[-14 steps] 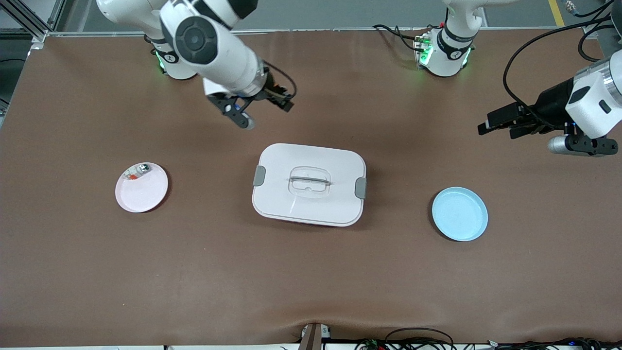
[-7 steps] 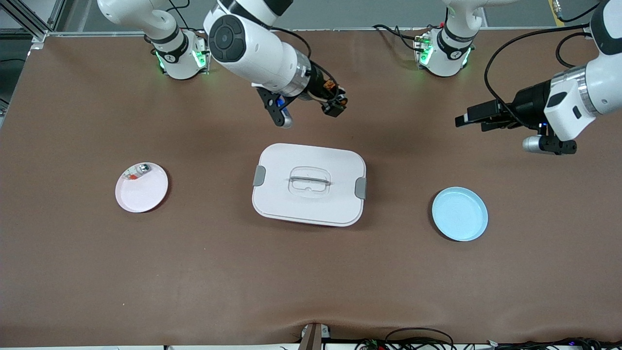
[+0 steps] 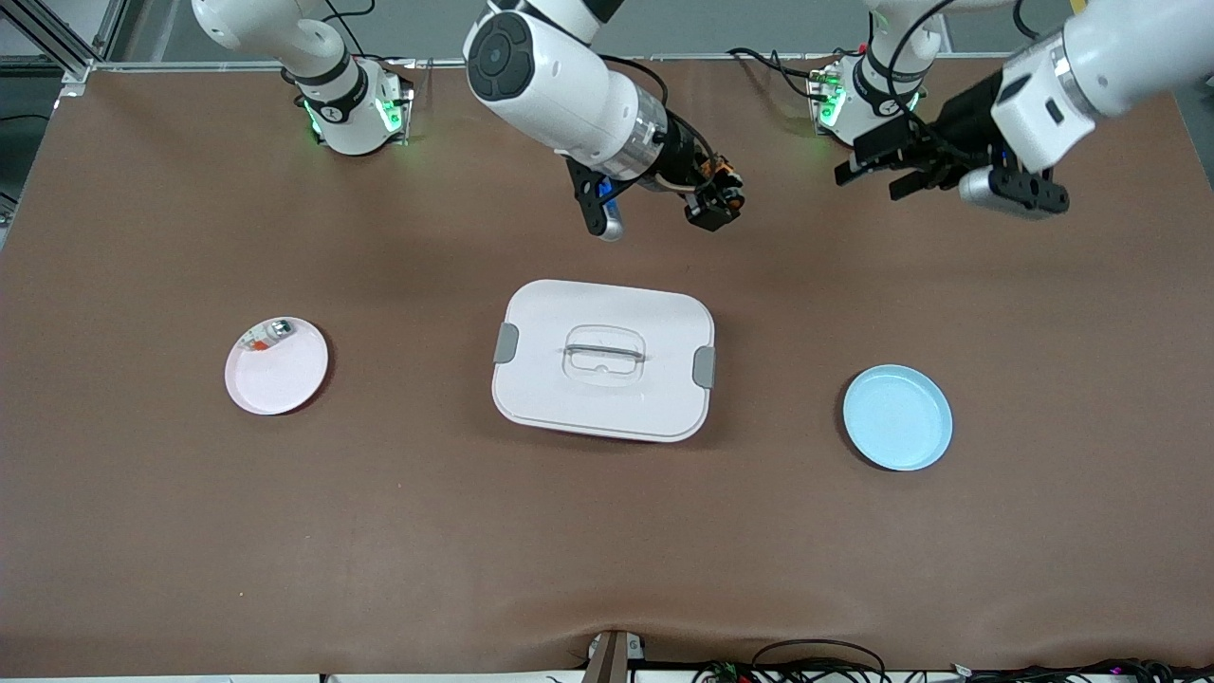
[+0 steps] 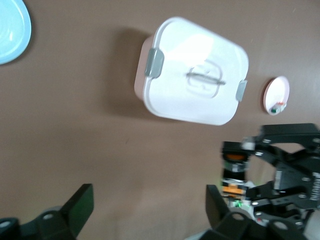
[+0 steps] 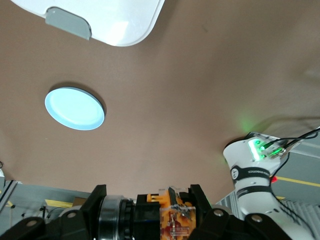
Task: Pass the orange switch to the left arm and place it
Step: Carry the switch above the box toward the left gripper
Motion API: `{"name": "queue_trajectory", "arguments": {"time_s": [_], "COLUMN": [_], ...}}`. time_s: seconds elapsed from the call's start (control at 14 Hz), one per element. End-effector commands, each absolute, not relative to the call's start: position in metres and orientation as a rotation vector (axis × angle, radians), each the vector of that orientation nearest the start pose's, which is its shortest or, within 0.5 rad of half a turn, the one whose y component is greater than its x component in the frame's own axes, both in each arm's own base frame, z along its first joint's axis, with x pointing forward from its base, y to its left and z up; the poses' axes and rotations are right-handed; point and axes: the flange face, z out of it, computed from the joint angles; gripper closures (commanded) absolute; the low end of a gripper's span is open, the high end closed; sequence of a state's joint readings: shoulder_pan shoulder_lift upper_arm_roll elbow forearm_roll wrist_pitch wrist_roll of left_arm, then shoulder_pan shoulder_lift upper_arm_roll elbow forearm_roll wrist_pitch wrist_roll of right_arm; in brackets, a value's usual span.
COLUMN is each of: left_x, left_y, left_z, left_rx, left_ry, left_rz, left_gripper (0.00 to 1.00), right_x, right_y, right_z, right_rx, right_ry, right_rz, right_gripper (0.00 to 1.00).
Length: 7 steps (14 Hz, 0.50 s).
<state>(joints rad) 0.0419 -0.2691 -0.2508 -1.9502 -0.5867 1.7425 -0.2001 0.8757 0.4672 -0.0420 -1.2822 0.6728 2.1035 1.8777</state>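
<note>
My right gripper (image 3: 713,197) is shut on the orange switch (image 3: 718,180) and holds it in the air over the bare brown mat, clear of the white box (image 3: 603,360). In the right wrist view the switch (image 5: 172,215) lies sideways between the fingers, black body and orange parts showing. My left gripper (image 3: 868,175) is open and empty, in the air over the mat near its own base, pointing toward the right gripper. In the left wrist view the open left gripper (image 4: 147,212) frames the mat, with the switch (image 4: 235,170) in the right gripper a short way off and the box (image 4: 192,80) closed.
A pink plate (image 3: 277,365) with a small silver-and-red piece (image 3: 266,334) lies toward the right arm's end. A light-blue plate (image 3: 897,417) lies toward the left arm's end and shows in the right wrist view (image 5: 75,109).
My right gripper has carried the switch toward the left arm's end, past the box's edge. My left gripper has swung in toward it and toward the bases.
</note>
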Motion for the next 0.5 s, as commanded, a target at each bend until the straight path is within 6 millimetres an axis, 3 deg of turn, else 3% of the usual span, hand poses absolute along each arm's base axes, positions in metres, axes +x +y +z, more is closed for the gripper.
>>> {"name": "queue_trajectory", "arguments": {"time_s": [0.0,0.07,0.43], "left_x": [0.438,0.436,0.433], "left_y": [-0.188,-0.199,-0.235], "left_z": [0.601,0.599,0.571], "left_rx": [2.605,2.596,2.497], "left_ry": [0.116,0.101,0.051], "left_rz": [0.044,0.056,0.113], "left_gripper": [0.12,0.17,0.21], "right_x": [0.469,0.469,0.469], "right_y": [0.577,0.577,0.577], "right_z": [0.534,0.534,0.534], "right_rx": [-2.031,-2.032,-2.033], "right_ry": [1.567,1.565,1.568], "right_rz": [0.734,0.733,0.735], "right_gripper": [0.79,0.79,0.79]}}
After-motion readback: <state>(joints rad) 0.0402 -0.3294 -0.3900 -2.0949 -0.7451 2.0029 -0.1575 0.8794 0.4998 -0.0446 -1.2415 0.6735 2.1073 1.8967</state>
